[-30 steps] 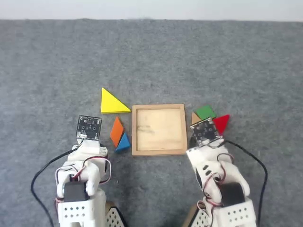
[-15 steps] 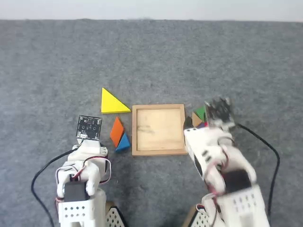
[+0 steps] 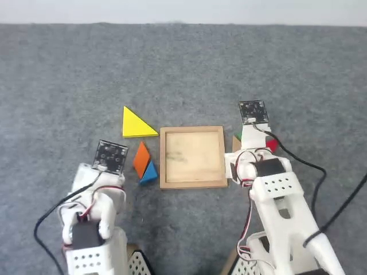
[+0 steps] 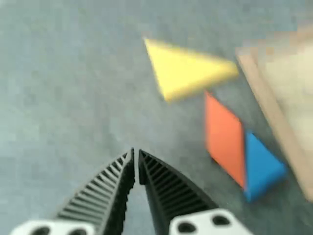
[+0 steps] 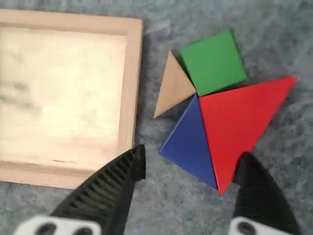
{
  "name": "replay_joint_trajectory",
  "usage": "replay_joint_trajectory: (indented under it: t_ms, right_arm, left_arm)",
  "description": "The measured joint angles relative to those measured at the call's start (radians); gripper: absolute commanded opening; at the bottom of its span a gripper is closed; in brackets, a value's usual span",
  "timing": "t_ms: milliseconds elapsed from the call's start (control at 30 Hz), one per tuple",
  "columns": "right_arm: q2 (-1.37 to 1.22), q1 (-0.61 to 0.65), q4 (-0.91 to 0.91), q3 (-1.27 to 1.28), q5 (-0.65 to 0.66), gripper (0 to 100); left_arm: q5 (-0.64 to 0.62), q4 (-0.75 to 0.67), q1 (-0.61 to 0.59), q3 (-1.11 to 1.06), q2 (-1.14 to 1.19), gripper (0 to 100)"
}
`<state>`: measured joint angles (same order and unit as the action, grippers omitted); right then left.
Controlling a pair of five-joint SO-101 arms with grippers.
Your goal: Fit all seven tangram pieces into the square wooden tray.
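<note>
One tray [image 3: 192,129]. Seven pieces: five triangles (yellow [image 3: 135,125], light blue [image 3: 149,172], tan [image 5: 172,90], dark blue [image 5: 190,142], red [image 5: 239,117]), one green square [image 5: 212,61], one orange parallelogram [image 3: 141,157]. Two grippers, left [image 4: 136,157] and right [image 5: 191,161].

The left hand [image 4: 136,155] is pinched closed; the right hand [image 5: 191,161] is spread wide, both angled downward.

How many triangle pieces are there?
5: yellow triangle and light blue triangle left of the tray; tan triangle, dark blue triangle and red triangle right of it. None seems hidden.
</note>
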<state>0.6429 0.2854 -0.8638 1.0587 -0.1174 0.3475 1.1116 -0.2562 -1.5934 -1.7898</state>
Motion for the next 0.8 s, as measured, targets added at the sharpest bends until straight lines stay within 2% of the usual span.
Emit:
replay_joint_trajectory:
  t_ms: [167, 267, 433, 533, 700, 800]
  right_arm:
    - [0.0, -0.002, 0.0, 0.0, 0.0, 31.8]
    - [0.0, 0.0, 0.0, 0.0, 0.0, 31.8]
    - [-0.006, 0.0, 0.0, 0.0, 0.0, 31.8]
    - [-0.006, 0.0, 0.0, 0.0, 0.0, 31.8]
    - [-0.006, 0.0, 0.0, 0.0, 0.0, 31.8]
    - [-0.006, 0.0, 0.0, 0.0, 0.0, 31.8]
  left_arm:
    - [-0.101, -0.049, 0.002, 0.199, 0.018, 14]
    - [-0.226, -0.038, 0.051, 0.339, 0.173, 16]
    - [-0.373, -0.035, 0.127, 0.608, 0.661, 26]
    - [-0.509, -0.009, 0.14, 0.773, 1.013, 33]
    - [-0.792, 0.12, 0.137, 1.074, 1.54, 35]
    - [-0.87, 0.206, 0.137, 1.269, 1.807, 35]
